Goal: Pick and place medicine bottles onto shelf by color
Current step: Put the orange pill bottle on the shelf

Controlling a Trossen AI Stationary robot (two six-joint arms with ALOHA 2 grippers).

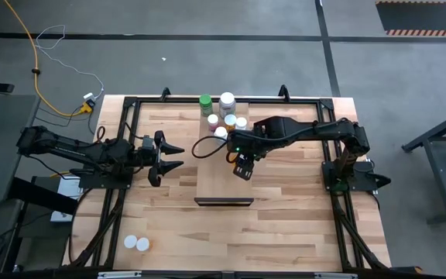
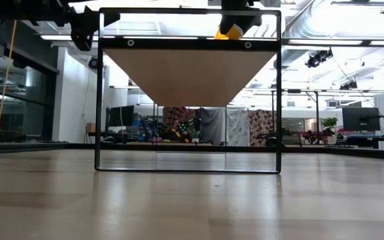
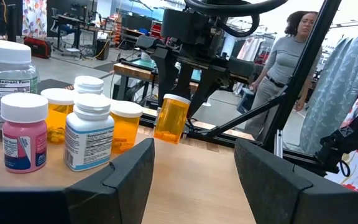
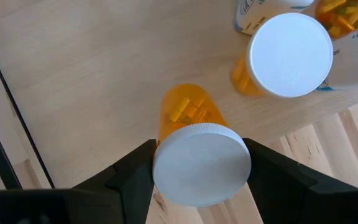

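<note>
The shelf (image 1: 224, 186) is a pale board in the middle of the table. At its far end stand several medicine bottles (image 1: 227, 108). In the left wrist view they are a pink one (image 3: 23, 134), a white one (image 3: 89, 134) and orange ones (image 3: 126, 127). My right gripper (image 1: 243, 169) is over the shelf's middle, shut on an orange white-capped bottle (image 4: 194, 121). My left gripper (image 1: 175, 156) is open beside the shelf's left edge and faces the bottles (image 3: 194, 155). My right gripper pinches the orange bottle by its white cap (image 4: 201, 165), one finger (image 4: 132, 174) on each side of the cap's rim, coming from above and pointing down. The bottle (image 3: 171, 118) hangs below the fingers, slightly tilted. I cannot tell whether its base touches the shelf.
Two more white-capped bottles (image 1: 136, 243) stand on the table near its near-left corner. A dark frame (image 2: 99, 93) carries the shelf above the tabletop. Another orange bottle (image 4: 289, 53) stands close to the held one. A person (image 3: 284, 56) stands beyond the table.
</note>
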